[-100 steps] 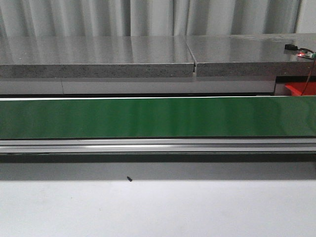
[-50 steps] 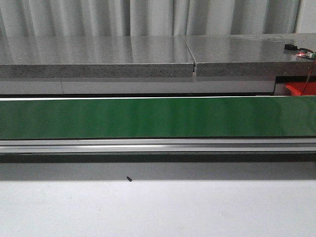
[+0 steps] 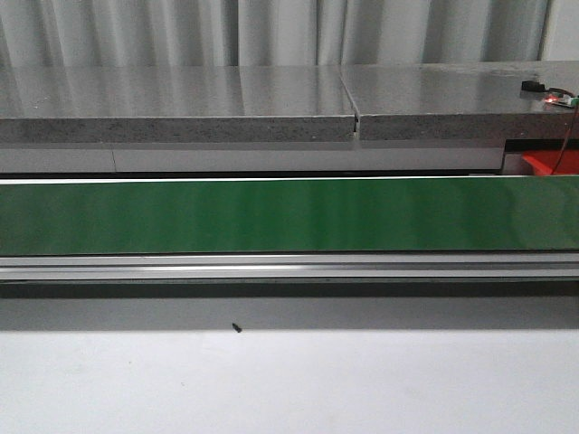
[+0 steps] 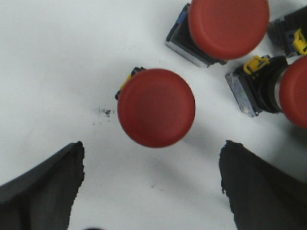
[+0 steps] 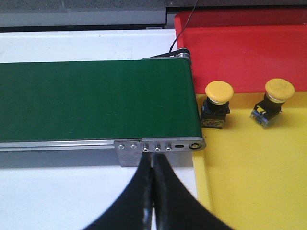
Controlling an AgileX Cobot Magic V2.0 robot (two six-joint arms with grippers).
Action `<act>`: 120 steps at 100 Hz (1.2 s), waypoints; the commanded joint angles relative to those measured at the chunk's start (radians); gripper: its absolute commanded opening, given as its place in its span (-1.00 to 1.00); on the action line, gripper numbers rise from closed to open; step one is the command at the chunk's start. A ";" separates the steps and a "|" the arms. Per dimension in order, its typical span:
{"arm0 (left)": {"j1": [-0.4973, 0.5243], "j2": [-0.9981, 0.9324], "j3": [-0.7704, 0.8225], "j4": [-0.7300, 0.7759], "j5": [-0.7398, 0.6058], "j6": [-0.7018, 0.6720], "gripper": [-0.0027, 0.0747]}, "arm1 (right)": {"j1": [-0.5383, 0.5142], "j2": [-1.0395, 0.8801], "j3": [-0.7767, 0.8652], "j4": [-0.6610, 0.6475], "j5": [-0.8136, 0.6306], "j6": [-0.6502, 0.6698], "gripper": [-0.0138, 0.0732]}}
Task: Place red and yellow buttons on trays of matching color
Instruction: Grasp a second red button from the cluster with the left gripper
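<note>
In the left wrist view my left gripper is open above a white surface. A red button stands cap-up just beyond the gap between the fingers, untouched. Two more red buttons lie farther off. In the right wrist view my right gripper is shut on nothing, near the end of the green conveyor belt. Two yellow buttons stand on the yellow tray, and the red tray lies behind it. Neither gripper shows in the front view.
The front view shows the green belt running across the white table, with a grey stone ledge behind it. A corner of the red tray shows at the far right. A small dark speck lies on the table.
</note>
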 commanded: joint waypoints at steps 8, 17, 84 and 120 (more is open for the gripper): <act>0.002 -0.028 -0.031 -0.036 -0.094 0.006 0.48 | 0.002 0.007 -0.026 0.000 -0.071 0.001 -0.82; 0.002 -0.010 -0.031 -0.040 -0.115 0.007 0.48 | 0.002 0.007 -0.026 0.000 -0.071 0.001 -0.82; 0.002 -0.001 -0.032 -0.089 -0.147 0.007 -0.52 | 0.002 0.007 -0.026 0.000 -0.071 0.001 -0.82; 0.002 -0.285 0.214 -0.129 -0.182 -0.001 -0.52 | 0.002 0.007 -0.026 0.000 -0.071 0.001 -0.82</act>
